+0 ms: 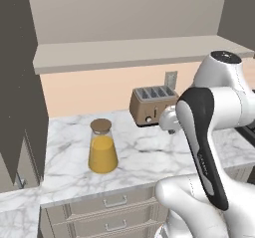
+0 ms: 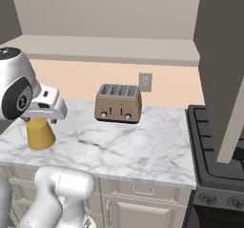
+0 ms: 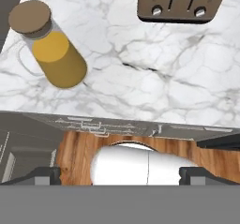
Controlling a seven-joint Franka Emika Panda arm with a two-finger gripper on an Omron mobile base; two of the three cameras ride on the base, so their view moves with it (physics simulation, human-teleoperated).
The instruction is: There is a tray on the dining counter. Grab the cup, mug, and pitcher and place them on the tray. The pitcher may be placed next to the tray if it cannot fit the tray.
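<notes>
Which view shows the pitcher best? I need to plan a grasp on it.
The left base view: the pitcher stands whole and unblocked on the marble worktop. The hand view shows it from above, cork lid nearest. In the right base view the arm hides its top.

Upper half of pitcher point(image 2: 40, 132) hidden behind the hand in the right base view. Toaster point(image 3: 180, 3) above the fingertips, cropped by the hand view's top edge.

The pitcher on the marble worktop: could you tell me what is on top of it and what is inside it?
A round brown cork lid closes the top of the pitcher. Through the clear glass, orange liquid fills the lower part. In the right base view the arm covers its top.
</notes>
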